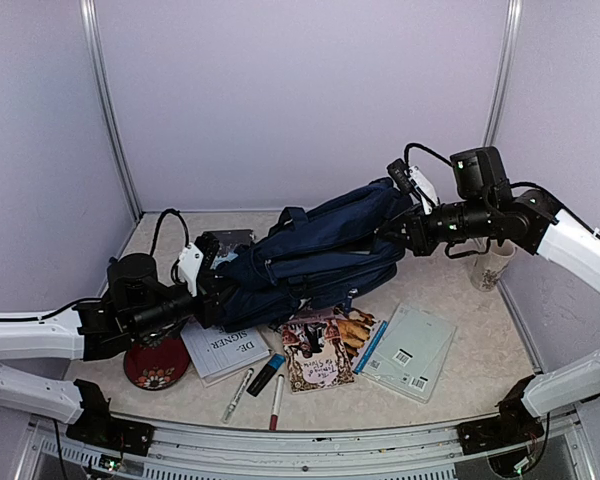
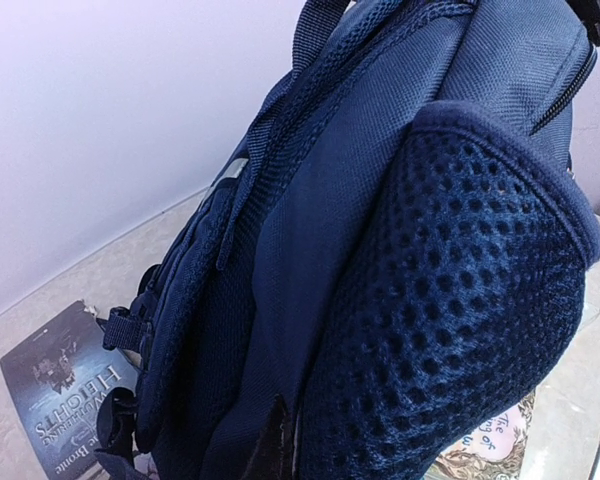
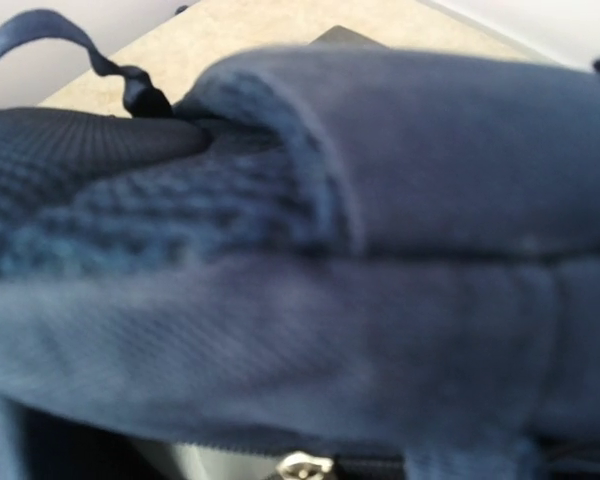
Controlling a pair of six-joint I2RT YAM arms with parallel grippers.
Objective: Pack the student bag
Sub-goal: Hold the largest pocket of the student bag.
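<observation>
Bag (image 1: 320,250) held between left fingers (image 1: 218,288), right fingers (image 1: 408,238).

The student bag (image 1: 320,255) is matt navy woven cloth with a fine, slightly rough weave. Its mesh side pocket (image 2: 460,300) is an open, holey knit, and a small zip pull (image 3: 300,466) shines like metal. The tabletop (image 1: 460,300) looks matt, speckled beige; the pale green booklet (image 1: 410,350) on the right is smooth paper, and the near markers (image 1: 238,395) are smooth plastic.

Books (image 1: 320,352), three markers (image 1: 267,375), red bowl (image 1: 156,368), pale cup (image 1: 490,268) on speckled table (image 1: 475,325)
</observation>
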